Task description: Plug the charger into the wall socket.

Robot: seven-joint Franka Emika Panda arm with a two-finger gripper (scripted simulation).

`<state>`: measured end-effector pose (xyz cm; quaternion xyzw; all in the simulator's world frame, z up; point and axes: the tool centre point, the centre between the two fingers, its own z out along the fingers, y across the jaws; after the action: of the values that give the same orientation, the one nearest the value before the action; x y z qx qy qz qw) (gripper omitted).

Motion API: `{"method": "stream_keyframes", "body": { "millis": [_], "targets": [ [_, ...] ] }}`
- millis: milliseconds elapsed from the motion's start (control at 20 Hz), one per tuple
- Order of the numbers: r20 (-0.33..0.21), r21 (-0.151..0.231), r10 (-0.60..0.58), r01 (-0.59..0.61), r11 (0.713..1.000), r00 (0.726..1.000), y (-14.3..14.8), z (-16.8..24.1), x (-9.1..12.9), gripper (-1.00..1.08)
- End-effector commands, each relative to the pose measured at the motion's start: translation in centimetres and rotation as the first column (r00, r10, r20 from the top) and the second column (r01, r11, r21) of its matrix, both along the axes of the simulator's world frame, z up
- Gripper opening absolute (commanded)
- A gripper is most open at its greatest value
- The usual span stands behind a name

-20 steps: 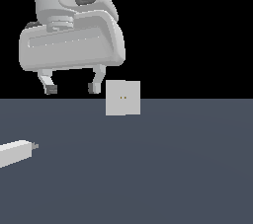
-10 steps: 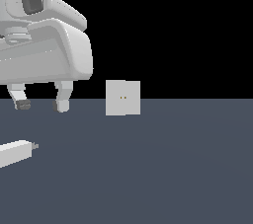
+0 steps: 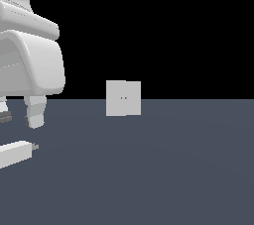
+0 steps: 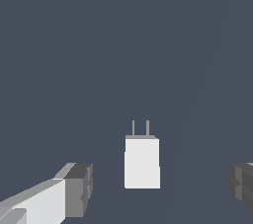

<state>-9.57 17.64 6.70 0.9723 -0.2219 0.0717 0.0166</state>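
Observation:
The charger (image 3: 15, 153) is a white elongated block lying on the dark grey floor at the exterior view's left, its short grey prongs pointing toward the exterior view's right. In the wrist view the charger (image 4: 142, 161) lies between my two fingertips, prongs pointing away. The wall socket (image 3: 123, 98) is a light grey square plate standing upright further back, with two tiny orange holes. My gripper (image 3: 19, 119) hangs above the charger, open and empty, its fingers (image 4: 79, 188) wide apart on either side of the block.
The dark grey floor (image 3: 163, 169) stretches across the scene, with a black background behind the socket.
The gripper has moved toward the exterior view's left and lower, from near the socket to above the charger. It stays open. The charger and socket have not moved.

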Motion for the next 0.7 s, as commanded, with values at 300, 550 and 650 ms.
{"method": "stream_keyframes", "body": {
  "millis": [300, 550, 650],
  "targets": [
    [0.007, -0.002, -0.023, 0.023, 1.0, 1.0, 0.95, -0.62, -0.14, 1.0],
    [0.005, -0.002, -0.019, 0.019, 1.0, 1.0, 0.75, -0.5, -0.06, 1.0],
    [0.005, -0.002, -0.019, 0.019, 1.0, 1.0, 0.8, -0.53, -0.08, 1.0]
  ]
}}
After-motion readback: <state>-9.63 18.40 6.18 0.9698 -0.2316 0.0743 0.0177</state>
